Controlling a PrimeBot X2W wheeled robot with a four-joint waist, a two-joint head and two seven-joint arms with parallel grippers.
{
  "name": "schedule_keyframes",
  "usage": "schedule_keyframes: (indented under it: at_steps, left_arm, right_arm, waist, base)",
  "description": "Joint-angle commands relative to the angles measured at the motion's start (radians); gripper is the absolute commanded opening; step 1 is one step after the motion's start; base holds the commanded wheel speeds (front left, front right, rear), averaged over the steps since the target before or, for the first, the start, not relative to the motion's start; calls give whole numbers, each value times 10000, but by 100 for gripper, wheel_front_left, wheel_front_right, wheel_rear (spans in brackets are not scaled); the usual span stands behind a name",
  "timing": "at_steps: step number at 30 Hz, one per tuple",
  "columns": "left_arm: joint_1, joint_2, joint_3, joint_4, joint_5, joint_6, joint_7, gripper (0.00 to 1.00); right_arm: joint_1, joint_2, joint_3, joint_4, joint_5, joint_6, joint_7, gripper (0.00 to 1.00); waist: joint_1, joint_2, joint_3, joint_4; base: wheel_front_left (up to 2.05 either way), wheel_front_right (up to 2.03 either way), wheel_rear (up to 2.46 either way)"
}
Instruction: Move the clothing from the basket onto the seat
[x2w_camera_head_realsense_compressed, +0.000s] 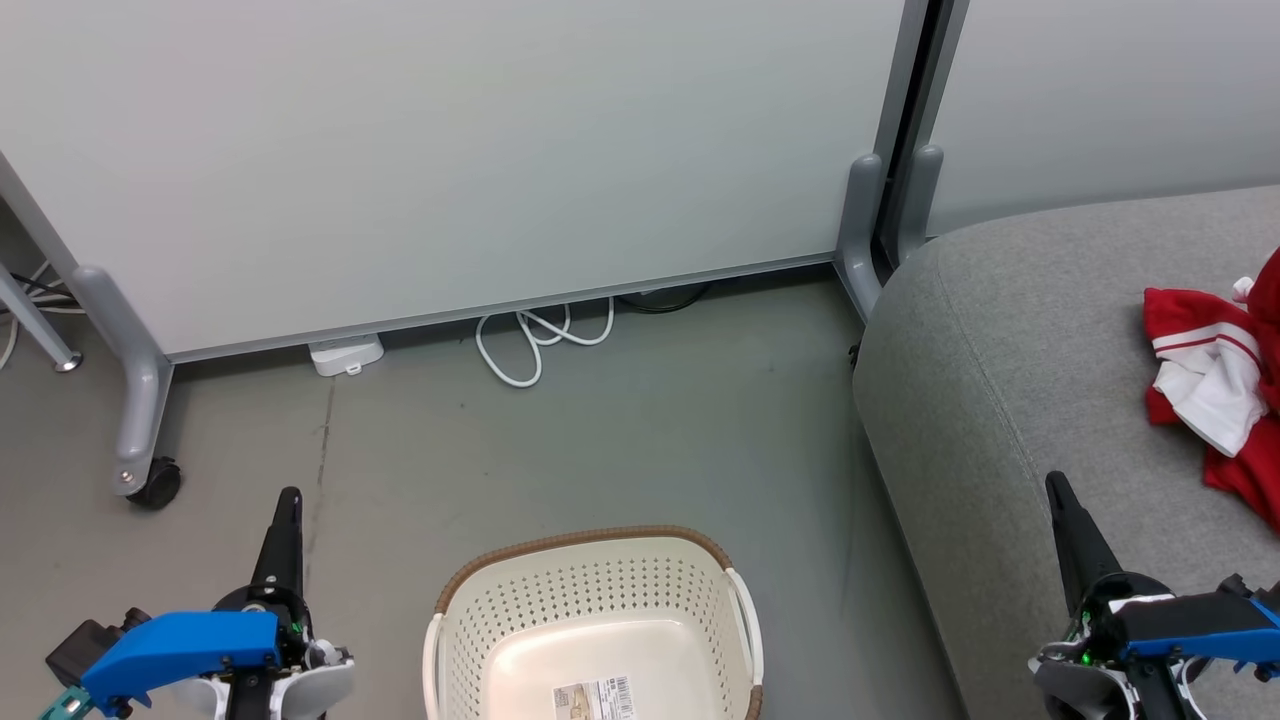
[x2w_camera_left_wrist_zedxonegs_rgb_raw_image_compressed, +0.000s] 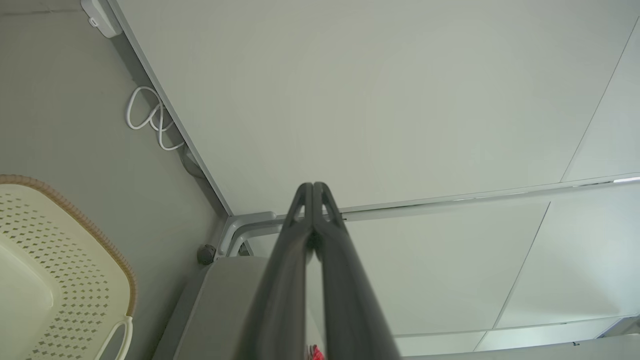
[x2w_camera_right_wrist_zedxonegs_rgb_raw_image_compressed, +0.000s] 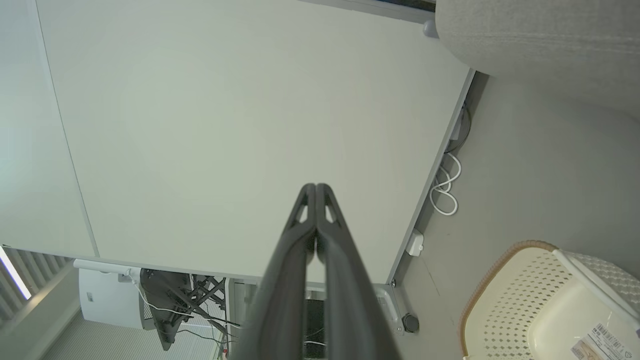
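Head view: the clothing (x2w_camera_head_realsense_compressed: 1210, 385), red with white trim, lies crumpled on the seat (x2w_camera_head_realsense_compressed: 1000, 380), well in from its rounded corner and cut off by the picture's right side. The basket (x2w_camera_head_realsense_compressed: 600, 585) stands on the floor (x2w_camera_head_realsense_compressed: 620, 440) near the seat's side edge, with a barcode sticker (x2w_camera_head_realsense_compressed: 594, 697) on its bare bottom. The left fingers (x2w_camera_head_realsense_compressed: 283, 540) are pressed together, gripping nothing, over the floor left of the basket. The right fingers (x2w_camera_head_realsense_compressed: 1075, 540), likewise closed and empty, hang over the seat, apart from the clothing.
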Motion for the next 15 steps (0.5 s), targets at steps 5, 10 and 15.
schedule_keyframes:
  at_steps: [5,10,15]
  left_arm:
    - [-197,-10,124,-116,-400,-15,137,0]
    - [-243,-22,180,-162,-727,-16,234,0]
    - [-263,-34,223,-206,-1028,-17,321,0]
  right_arm:
    - [-166,25,-53,-96,469,4,89,0]
    - [-175,30,-83,-113,821,4,149,0]
    - [-196,35,-108,-134,1169,4,192,0]
  waist:
    - [-1,0,5,-15]
    - [-1,0,10,-32]
    - [-1,0,15,-48]
  base:
    - [0,0,0]
    - [0,0,0]
    - [0,0,0]
